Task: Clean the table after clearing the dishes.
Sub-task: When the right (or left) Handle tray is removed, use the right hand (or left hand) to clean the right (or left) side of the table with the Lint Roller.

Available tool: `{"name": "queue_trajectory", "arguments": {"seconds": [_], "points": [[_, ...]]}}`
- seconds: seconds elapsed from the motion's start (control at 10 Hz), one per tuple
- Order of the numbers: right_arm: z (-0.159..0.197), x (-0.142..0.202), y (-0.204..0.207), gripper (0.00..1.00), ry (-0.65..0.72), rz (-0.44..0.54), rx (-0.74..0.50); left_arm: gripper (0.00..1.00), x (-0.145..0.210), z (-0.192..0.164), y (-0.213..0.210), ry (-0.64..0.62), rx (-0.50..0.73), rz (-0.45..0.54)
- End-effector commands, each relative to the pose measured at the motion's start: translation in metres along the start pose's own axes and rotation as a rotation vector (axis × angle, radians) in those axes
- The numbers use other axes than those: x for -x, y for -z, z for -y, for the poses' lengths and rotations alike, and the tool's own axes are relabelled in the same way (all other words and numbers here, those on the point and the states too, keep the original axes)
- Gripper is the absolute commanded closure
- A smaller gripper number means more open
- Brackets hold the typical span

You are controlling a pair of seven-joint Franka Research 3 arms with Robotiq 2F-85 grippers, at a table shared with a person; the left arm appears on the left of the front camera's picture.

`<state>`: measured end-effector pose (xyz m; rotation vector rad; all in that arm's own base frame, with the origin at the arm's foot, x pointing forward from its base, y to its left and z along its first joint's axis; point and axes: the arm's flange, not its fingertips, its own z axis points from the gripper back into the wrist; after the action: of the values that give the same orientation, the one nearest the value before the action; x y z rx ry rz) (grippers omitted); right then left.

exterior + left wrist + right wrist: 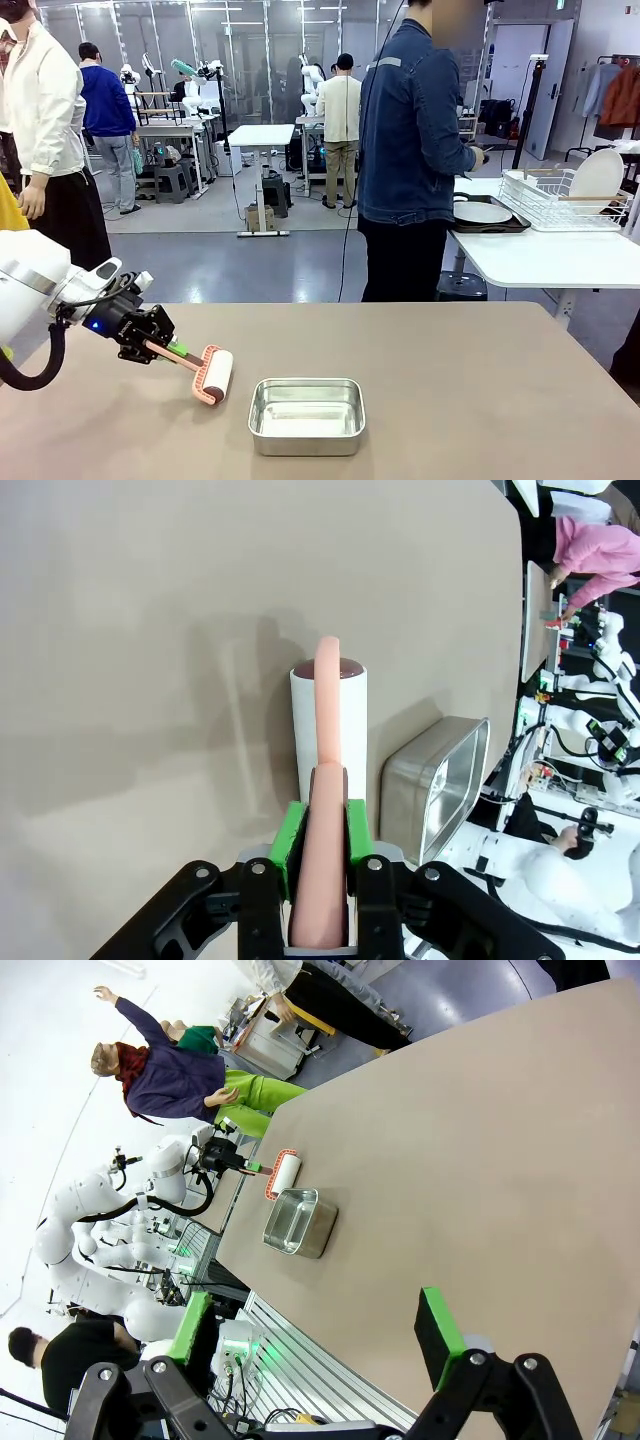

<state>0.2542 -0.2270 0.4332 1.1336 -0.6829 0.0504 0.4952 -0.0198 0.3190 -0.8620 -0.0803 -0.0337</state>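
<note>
the desk (450, 380) spreads beige and bare across the front view, with a steel pan (306, 415) near its near edge. the dishes (483, 213) sit off it, on the white table (560, 255) at about 2 o'clock, beside the wire rack (560, 198) and the person in denim (410, 150), so clearing looks done and wiping remains. the lint roller (212, 375) lies at 9 o'clock from the pan, close but apart; whether its drum touches the top cannot be told. its pink handle runs back toward 10 o'clock into the left pincer (172, 350), clamped on it between green pads (287, 845). judged, the stroke should run across the drum's axis. the right pincer (300, 1360) hangs spread, gripping nothing, farther from the roller.
</note>
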Motion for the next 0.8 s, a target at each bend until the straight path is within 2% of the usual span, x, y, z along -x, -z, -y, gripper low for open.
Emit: {"name": "queue_trajectory", "arguments": {"seconds": [0.0,0.3,0.4,0.7], "points": [[-0.001,0.001,-0.001,0.00,-0.013,-0.001,-0.012,0.78,0.001,-0.006,-0.003,0.026,0.036,-0.002],[-0.001,0.001,-0.001,0.00,-0.013,-0.001,-0.012,0.78,0.015,-0.024,-0.021,-0.027,-0.051,-0.017],[-0.001,0.001,-0.001,0.00,-0.013,-0.001,-0.012,0.78,0.024,-0.030,-0.035,-0.054,-0.112,-0.033],[-0.001,0.001,-0.001,0.00,-0.013,-0.001,-0.012,0.78,0.057,-0.038,-0.097,-0.082,-0.203,0.002]]}}
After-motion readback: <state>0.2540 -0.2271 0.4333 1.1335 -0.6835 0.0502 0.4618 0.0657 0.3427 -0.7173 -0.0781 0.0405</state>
